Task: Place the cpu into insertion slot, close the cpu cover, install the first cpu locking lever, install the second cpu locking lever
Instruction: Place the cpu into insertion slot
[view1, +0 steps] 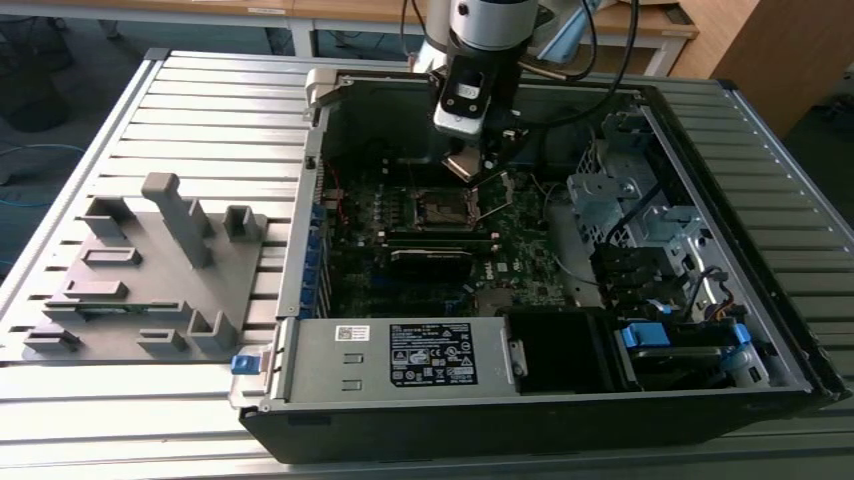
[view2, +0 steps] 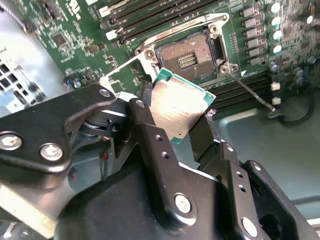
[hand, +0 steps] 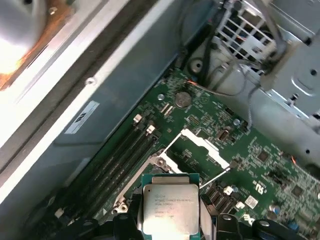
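One step is in hand, the first: getting the cpu (view2: 182, 112) into the slot (view2: 192, 55). The gripper (view1: 477, 165) is clamped on the chip, with a black finger (view2: 150, 130) pressed on each of two opposite edges. The metal top is in plain sight in both wrist views.

The chip hangs inside the case (view1: 747, 300), above the board (view2: 260, 20) and clear of it. In the second wrist view it sits near the slot, on the side where the cover (hand: 205, 145) is hinged. Whether it is squarely over the recess I cannot tell.

The slot lies bare, its field of contacts uncovered. The cover stands swung up and a thin lever (view2: 250, 92) juts free beside the socket, so none of the closing steps is done.

By my judgement, seating the chip calls for care more than force. It must be level and its edges square with the recess. It should go straight down with no sideways slide across the contacts, and the grip should ease only once the chip rests flat within the rim.
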